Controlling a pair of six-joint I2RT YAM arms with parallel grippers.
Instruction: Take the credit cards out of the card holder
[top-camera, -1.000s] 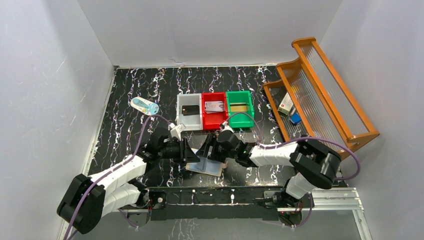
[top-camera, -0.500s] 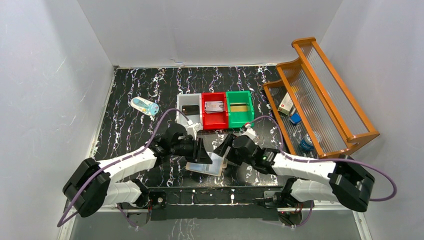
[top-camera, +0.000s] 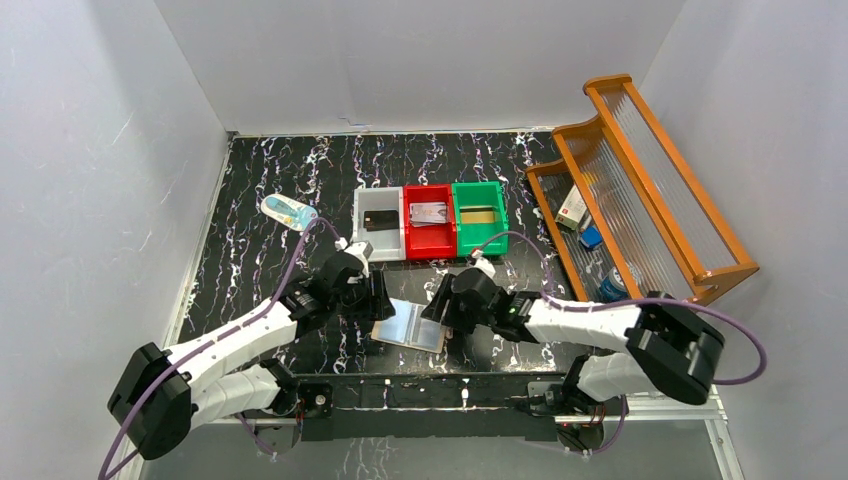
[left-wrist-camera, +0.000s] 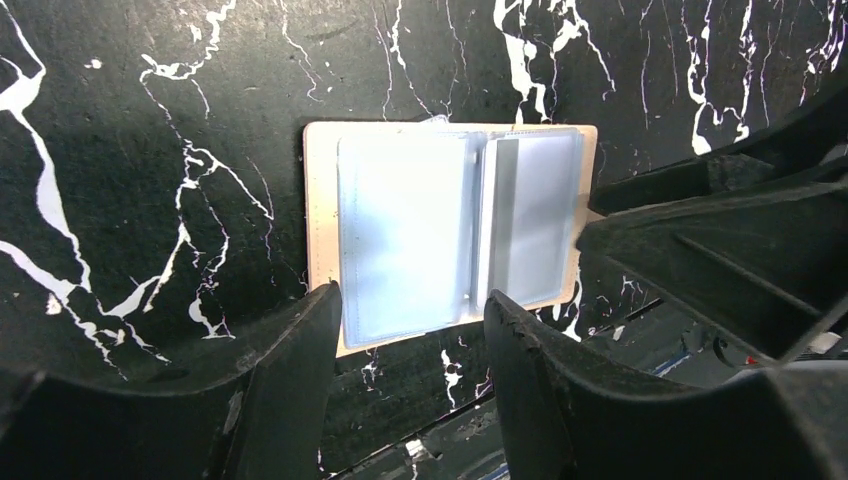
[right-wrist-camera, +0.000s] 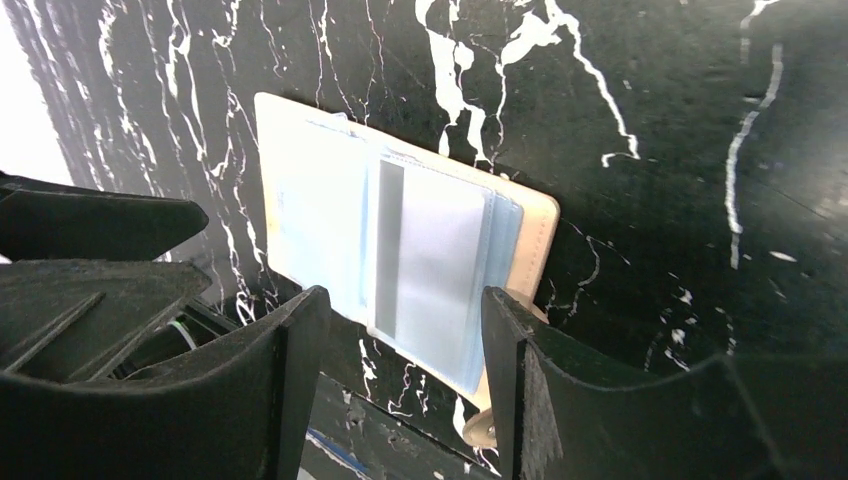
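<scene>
Jaws on both arms stand parted with nothing held between them; the left jaws hang just over the left end of the small beige-tan leather-like card holder (top-camera: 408, 330), the right jaws just over its right end, and whether any fingertip touches it I cannot tell; the card holder lies opened flat, pale grey-blue pockets upward, on the black, white-veined marble-look tabletop (top-camera: 300, 170), close to the near edge and between the two arms; a thin silvery-grey plastic card (left-wrist-camera: 535, 215) with a darker stripe sits in the pocket on the right arm's side, under a clear sleeve; farther back three small plastic bins stand touching in a row; the white bin (top-camera: 380, 255) holds a black card (top-camera: 380, 221), the red bin (top-camera: 430, 246) a pale card (top-camera: 428, 212), the green bin (top-camera: 480, 241) a gold card (top-camera: 479, 215); a tall orange-brown wooden rack (top-camera: 640, 180) stands along the tabletop's right side.
</scene>
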